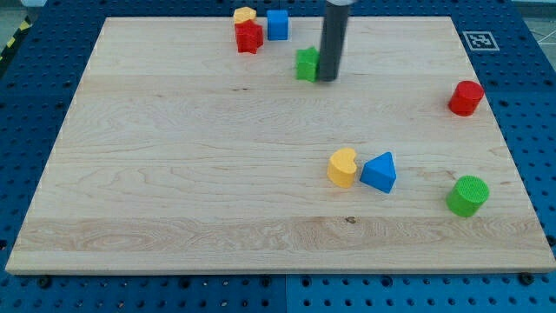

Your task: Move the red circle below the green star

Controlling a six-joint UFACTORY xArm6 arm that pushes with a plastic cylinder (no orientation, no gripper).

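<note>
The red circle [466, 97], a short red cylinder, stands near the view's right edge of the wooden board [174, 174]. The green star [307, 64] sits near the view's top, centre. My tip [327, 79] is right beside the green star, touching or nearly touching its right side, and far to the left of the red circle.
A yellow block [245, 15], a red star-like block [248, 36] and a blue cube [277, 24] cluster at the view's top. A yellow heart [343, 167] and a blue triangle [380, 172] lie at lower right. A green cylinder [467, 195] stands near the right edge.
</note>
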